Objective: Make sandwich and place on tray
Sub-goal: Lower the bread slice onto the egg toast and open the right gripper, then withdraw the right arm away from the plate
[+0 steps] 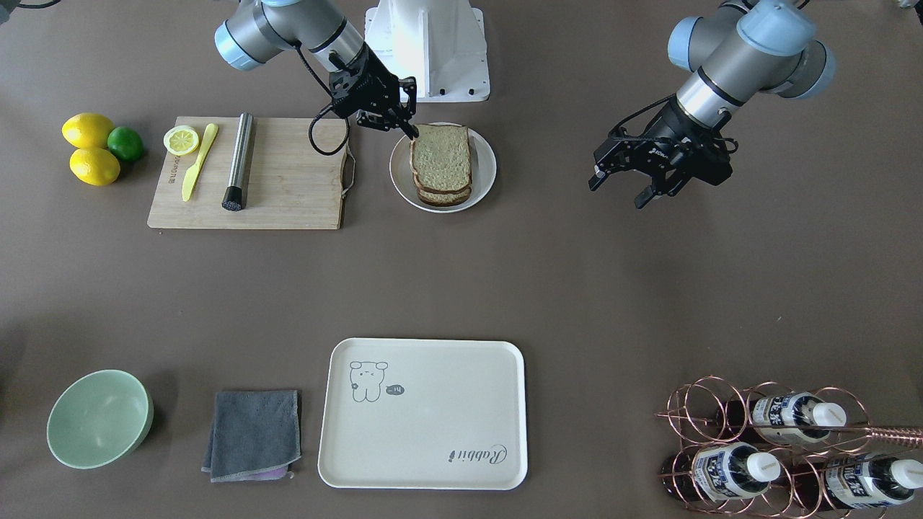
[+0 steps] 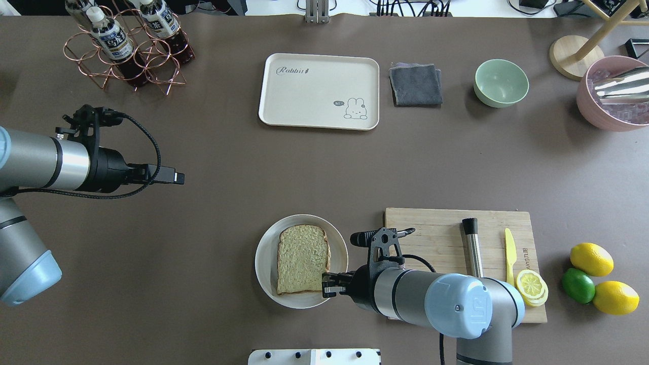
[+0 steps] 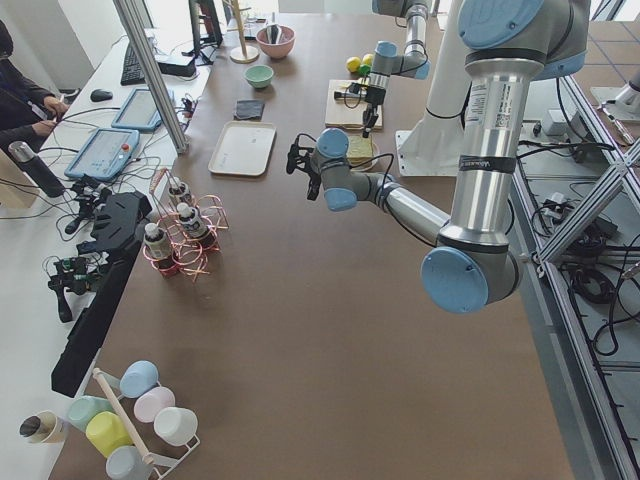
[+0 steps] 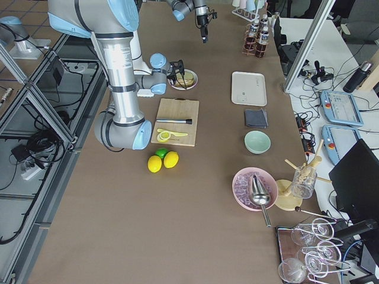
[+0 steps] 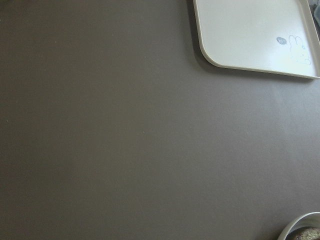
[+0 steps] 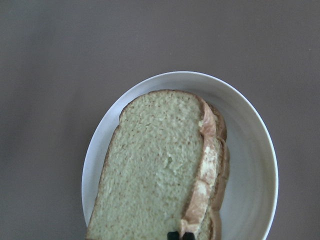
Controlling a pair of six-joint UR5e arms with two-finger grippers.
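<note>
— At six o'clock on the worktop (image 2: 203,228), seen from overhead, what sits there?
— The sandwich (image 2: 302,258), on a round white plate (image 2: 263,263). The right gripper (image 2: 328,286) is at its five-o'clock corner, fingertips (image 6: 173,234) pressed close on the crust.
— And the tray (image 2: 314,86)?
— At twelve o'clock, well apart from the plate. It reads "Rabbit" in script, with "hi" beside a drawn animal.
— The left gripper (image 1: 619,193)?
— Fingers spread, above the worktop at nine o'clock.
</note>
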